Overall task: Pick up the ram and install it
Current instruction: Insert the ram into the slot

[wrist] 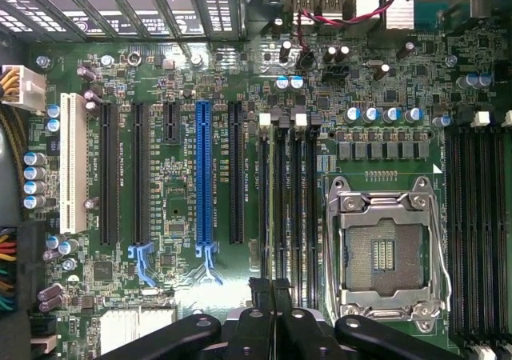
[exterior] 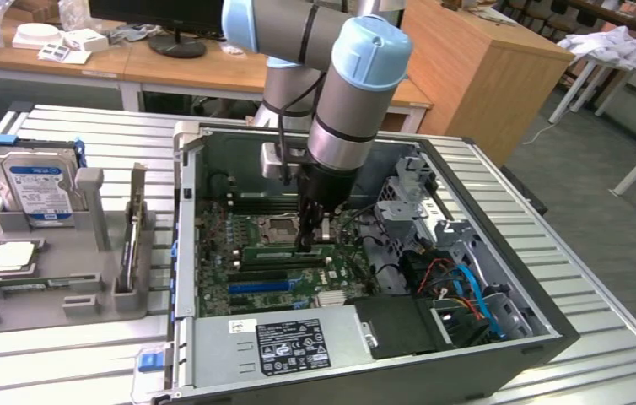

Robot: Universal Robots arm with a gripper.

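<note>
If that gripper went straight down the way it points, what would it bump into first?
Probably the ram, the green stick standing under the gripper in the motherboard's memory slots; depth is hard to judge.

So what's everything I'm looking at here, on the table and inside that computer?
computer case: one, dark grey, open, on the silver slatted table
motherboard: one, green, inside the case
processor socket: one, silver, empty
blue slot: one, on the motherboard
white slot: one, on the motherboard
ram: one, green, along a memory slot beside the socket
hard drive: one, silver with blue-white label, upright in the grey holder, exterior view's left
processor chip: one, silver, flat on that holder
arm: one, grey and light blue, reaching into the case
jaws: black, shut, at one end of the ram
</note>
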